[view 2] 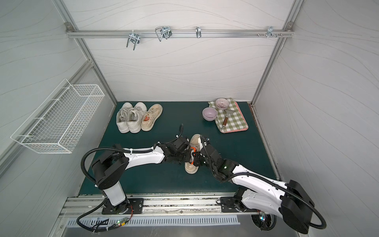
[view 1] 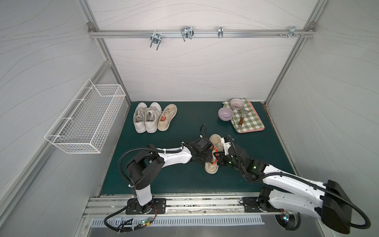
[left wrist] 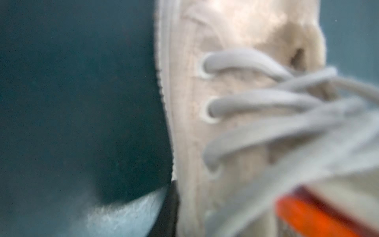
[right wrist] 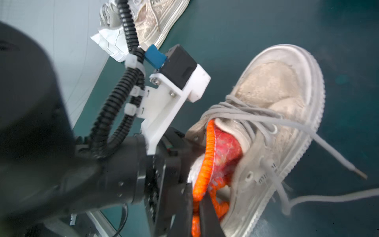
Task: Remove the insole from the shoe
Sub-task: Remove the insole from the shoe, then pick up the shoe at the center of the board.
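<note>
Both arms reach in from the front edge and meet over one shoe (view 1: 211, 168) in the middle of the dark green desk (view 1: 174, 178). The left arm (view 1: 174, 158) stretches low and nearly level across the desk, and the left tool (view 1: 212, 152) is at the shoe's opening. Its wrist view is too close and blurred to show whether its jaws are apart or together. The right arm (view 1: 283, 180) comes in at a slant from the front right corner, with its wrist bent down to the same opening. In the right wrist view the right tool (right wrist: 196, 190) has its two dark fingers (right wrist: 209, 215) pressed together on the orange edge of the insole (right wrist: 224, 147). There is open desk on every side of the shoe. A row of three other shoes (view 1: 151, 119) stands well apart at the back left. Two bowls (view 1: 225, 113) and a checked cloth (view 1: 251, 121) lie well apart at the back right. A wire basket (view 1: 86, 123) hangs on the left wall, above the desk and clear of both arms. The shoe is worn beige canvas with a pale ribbed rubber sole, its toe pointing to the back wall and its heel toward the robot. Its grey laces (right wrist: 307, 131) are loose and trail over the desk. The insole has a red upper face and a bright orange ribbed rim. It stands up out of the heel end of the opening, while its front part is tucked inside under the tongue.
</note>
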Available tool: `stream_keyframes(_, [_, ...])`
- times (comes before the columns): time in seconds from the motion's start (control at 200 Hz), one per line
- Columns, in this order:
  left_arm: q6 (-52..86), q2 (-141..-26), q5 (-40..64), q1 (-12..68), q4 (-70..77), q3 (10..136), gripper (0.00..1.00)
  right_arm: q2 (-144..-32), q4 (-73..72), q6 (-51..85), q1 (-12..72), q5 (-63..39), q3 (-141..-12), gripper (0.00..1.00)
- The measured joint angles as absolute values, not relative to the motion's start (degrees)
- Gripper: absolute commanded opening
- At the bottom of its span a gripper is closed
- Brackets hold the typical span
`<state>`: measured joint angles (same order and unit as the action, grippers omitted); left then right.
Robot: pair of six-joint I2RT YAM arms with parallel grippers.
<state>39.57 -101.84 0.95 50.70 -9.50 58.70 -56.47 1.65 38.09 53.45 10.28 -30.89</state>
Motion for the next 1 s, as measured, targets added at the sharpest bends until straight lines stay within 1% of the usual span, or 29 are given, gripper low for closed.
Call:
stream_keyframes(0.08, [39.64, -102.13, 0.32, 50.57, -9.85, 58.92, 0.00, -54.19, 2.46, 38.46, 53.04, 10.33, -30.89, 0.00])
stream_keyframes(0.285, [41.23, -102.15, -0.67, 47.48, -11.31, 58.74, 0.00, -48.25, 2.22, 39.18, 52.73, 10.68, -30.92, 0.00])
stream_keyframes(0.455, [41.76, -101.69, -0.82, 44.58, -11.60, 58.41, 0.00, -48.73, 2.76, 39.11, 52.73, 11.27, -30.89, 0.00])
stream_keyframes(0.625, [41.41, -101.60, -1.02, 43.66, -11.99, 58.48, 0.00, -48.66, 4.01, 38.89, 52.75, 11.75, -30.89, 0.00])
stream_keyframes(0.735, [40.71, -101.60, -0.38, 42.78, -12.56, 58.81, 0.00, -48.36, 7.09, 38.11, 52.66, 13.37, -31.27, 0.00])
stream_keyframes(0.825, [39.75, -101.71, 0.05, 40.56, -13.98, 59.64, 0.00, -47.94, 10.87, 38.00, 51.72, 15.51, -32.29, 0.00])
stream_keyframes(1.0, [37.10, -106.80, 0.23, 35.29, -18.22, 67.70, 0.00, -46.24, 18.96, 40.05, 45.91, 18.76, -33.21, 0.00])
